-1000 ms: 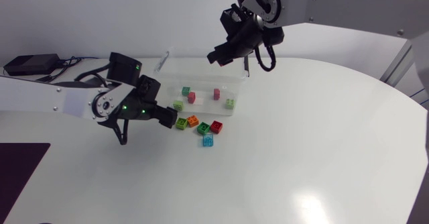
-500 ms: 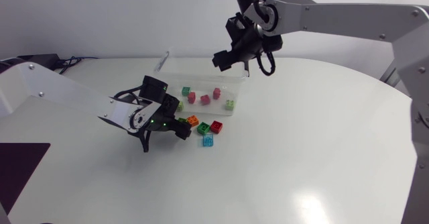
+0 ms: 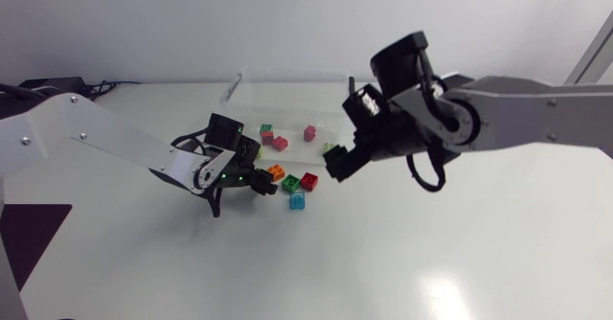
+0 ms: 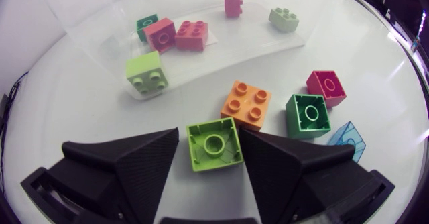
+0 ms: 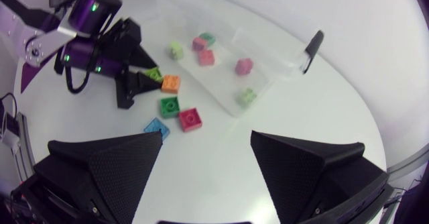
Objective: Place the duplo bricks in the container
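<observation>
1. The white bench (image 3: pixel 431 253) is carrying everything here.
2. The right arm (image 3: pixel 536 114) is coming in from the right and reaching past the middle. The left arm (image 3: pixel 105 143) is stretching in low from the left, and from above its black wrist is hiding part of the loose pile.
3. The clear container (image 3: pixel 287 74) is sitting at the back of the bench, its walls so see-through that the rim is hard to trace.
4. The right tool (image 5: pixel 206 143) is hanging above the bench near the container, fingers spread wide and gripping nothing.
5. The left tool (image 4: pixel 211 150) is down at the bench with its fingers spread. An upturned lime brick (image 4: pixel 214 143) is lying between them, with a sliver of bench showing beside one finger.
6. Inside the container, a dark green brick (image 4: pixel 146 26) is peeking from behind two pink bricks (image 4: pixel 191 35). A magenta brick (image 4: pixel 233 4) and a pale green brick (image 4: pixel 284 19) are lying farther along.
7. A second lime brick (image 4: pixel 147 73) is sitting right at the near wall, and I cannot tell whether it is inside or outside.
8. Just ahead of the left tool, an orange brick (image 4: pixel 247 104), an upturned green brick (image 4: pixel 308 115) and a red brick (image 4: pixel 327 88) are lying loose. A translucent blue brick (image 4: pixel 348 140) is partly hiding behind a finger.
</observation>
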